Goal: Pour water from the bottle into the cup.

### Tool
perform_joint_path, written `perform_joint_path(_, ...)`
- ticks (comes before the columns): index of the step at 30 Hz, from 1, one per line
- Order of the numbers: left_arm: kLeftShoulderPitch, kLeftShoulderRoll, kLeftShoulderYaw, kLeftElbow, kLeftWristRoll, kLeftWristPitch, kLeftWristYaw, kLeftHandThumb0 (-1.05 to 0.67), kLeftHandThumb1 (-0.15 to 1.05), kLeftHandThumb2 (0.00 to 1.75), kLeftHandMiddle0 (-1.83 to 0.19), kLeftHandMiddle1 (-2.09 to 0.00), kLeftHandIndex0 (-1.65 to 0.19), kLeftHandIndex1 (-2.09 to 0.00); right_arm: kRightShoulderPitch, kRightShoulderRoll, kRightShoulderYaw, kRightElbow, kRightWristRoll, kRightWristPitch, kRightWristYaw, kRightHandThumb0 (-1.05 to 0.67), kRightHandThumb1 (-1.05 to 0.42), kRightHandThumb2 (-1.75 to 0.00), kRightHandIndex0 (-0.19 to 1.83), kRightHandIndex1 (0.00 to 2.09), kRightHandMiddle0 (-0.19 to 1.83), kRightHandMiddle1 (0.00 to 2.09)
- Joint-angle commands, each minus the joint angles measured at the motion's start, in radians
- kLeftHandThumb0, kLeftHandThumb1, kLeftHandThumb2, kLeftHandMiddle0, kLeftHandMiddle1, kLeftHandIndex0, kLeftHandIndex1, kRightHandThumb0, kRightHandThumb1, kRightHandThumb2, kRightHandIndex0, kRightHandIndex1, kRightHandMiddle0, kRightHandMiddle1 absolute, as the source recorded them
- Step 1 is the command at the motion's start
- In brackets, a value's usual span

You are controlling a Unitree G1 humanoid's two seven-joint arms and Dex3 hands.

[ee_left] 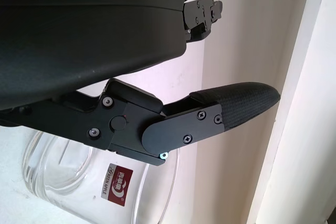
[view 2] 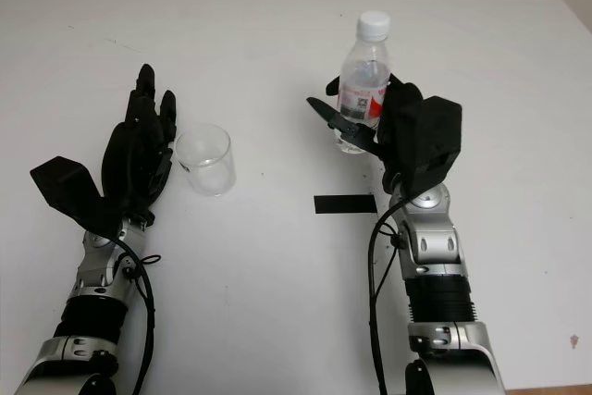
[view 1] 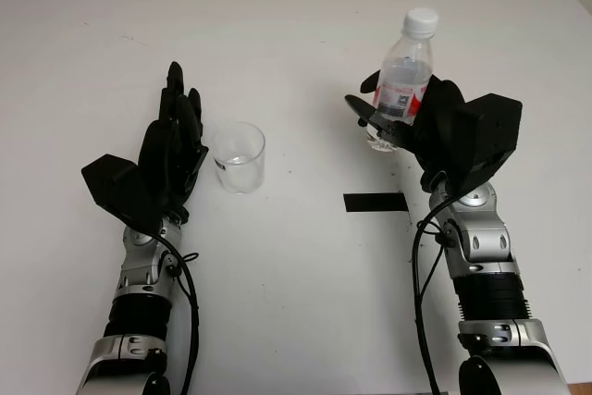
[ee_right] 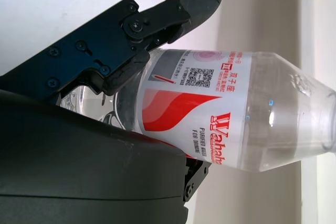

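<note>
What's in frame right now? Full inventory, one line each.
bottle: 1, clear with white cap and red-and-white label, upright, held above the table on the right side
cup: 1, clear glass, standing on the table left of centre, beside the left hand
tape strip: 1, black, flat on the table near the right wrist
table: 1, white, under everything
left hand: 1, black, open, next to the cup
right hand: 1, black, fingers wrapped round the bottle
</note>
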Motion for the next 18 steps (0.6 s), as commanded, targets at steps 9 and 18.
perform_joint_path(9, 0.021, 0.003, 0.0, -0.011, -0.007, 0.014, -0.007, -0.82, 1.05, 0.71, 0.12, -0.06, 0.15, -0.06, -0.019, 0.051, -0.087, -0.03, 0.12, 0.048, -0.034, -0.38, -1.05, -0.35, 1.47, 2.09, 1.1, 2.09)
perform_joint_path(18, 0.027, 0.004, 0.0, -0.015, -0.006, 0.017, -0.01, -0.83, 1.05, 0.7, 0.11, -0.06, 0.15, -0.06, 0.046, 0.073, -0.055, -0.088, 0.095, 0.064, -0.046, -0.37, -1.05, -0.35, 1.47, 2.09, 1.07, 2.09)
